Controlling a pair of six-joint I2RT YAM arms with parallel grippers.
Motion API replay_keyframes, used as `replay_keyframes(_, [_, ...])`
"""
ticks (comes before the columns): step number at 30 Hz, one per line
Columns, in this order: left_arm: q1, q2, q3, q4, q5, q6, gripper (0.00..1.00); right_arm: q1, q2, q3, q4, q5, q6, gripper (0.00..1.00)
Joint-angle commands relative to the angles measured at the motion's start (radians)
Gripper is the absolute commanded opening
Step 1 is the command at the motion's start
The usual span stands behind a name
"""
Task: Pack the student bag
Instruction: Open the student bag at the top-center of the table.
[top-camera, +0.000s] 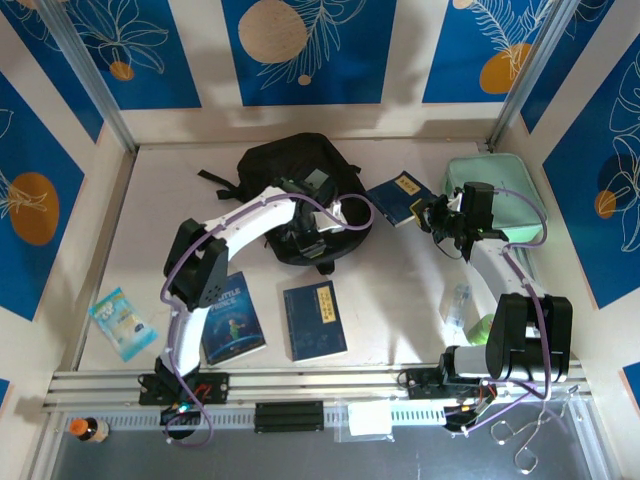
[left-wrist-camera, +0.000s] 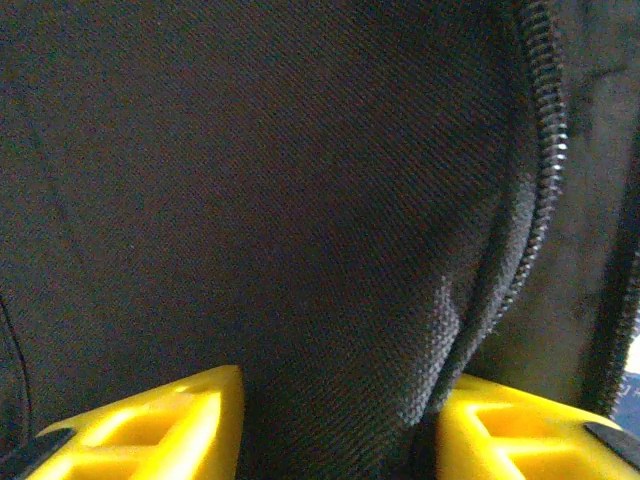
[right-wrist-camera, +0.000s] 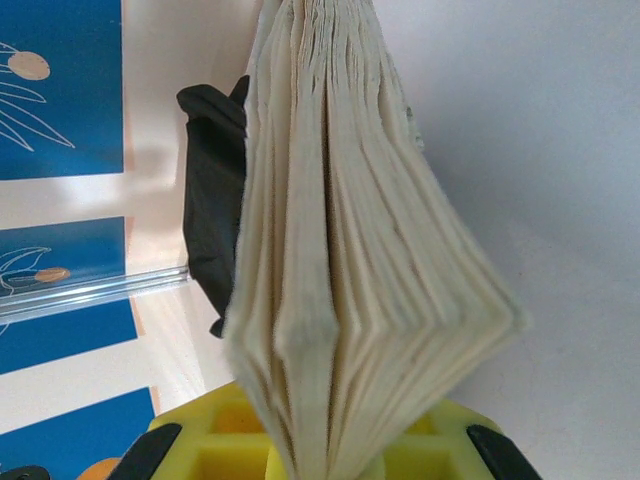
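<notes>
The student bag (top-camera: 300, 180), a large black backpack, lies at the back middle of the table. My left gripper (top-camera: 305, 232) is down on its front half. In the left wrist view black woven bag fabric (left-wrist-camera: 300, 200) bulges between the yellow fingers (left-wrist-camera: 180, 420), with a fold pressed against the right one beside a zipper (left-wrist-camera: 545, 150). My right gripper (top-camera: 434, 216) is shut on a dark blue book (top-camera: 400, 197), held just right of the bag. The right wrist view looks along the book's fanned cream pages (right-wrist-camera: 340, 250), with the bag (right-wrist-camera: 210, 210) behind.
Two more dark blue books (top-camera: 232, 318) (top-camera: 314, 320) lie near the front edge. A mint-green pouch (top-camera: 495, 185) sits at the back right, behind the right arm. A light blue packet (top-camera: 120, 322) lies front left. A clear wrapper (top-camera: 458, 303) lies beside the right arm's base.
</notes>
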Motion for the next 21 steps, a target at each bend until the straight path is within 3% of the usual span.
replay_keyframes(1, [-0.005,-0.036,0.01,0.036,-0.051,-0.015,0.35,-0.009,-0.016,0.004,0.0,-0.004,-0.02,0.01])
replay_keyframes(10, [0.036,-0.082,0.031,0.041,-0.027,-0.153,0.22,-0.041,-0.142,-0.005,-0.056,0.034,-0.117,0.01])
replay_keyframes(21, [0.141,-0.24,-0.086,0.256,0.126,-0.297,0.08,-0.08,-0.305,-0.05,-0.169,-0.039,-0.16,0.01])
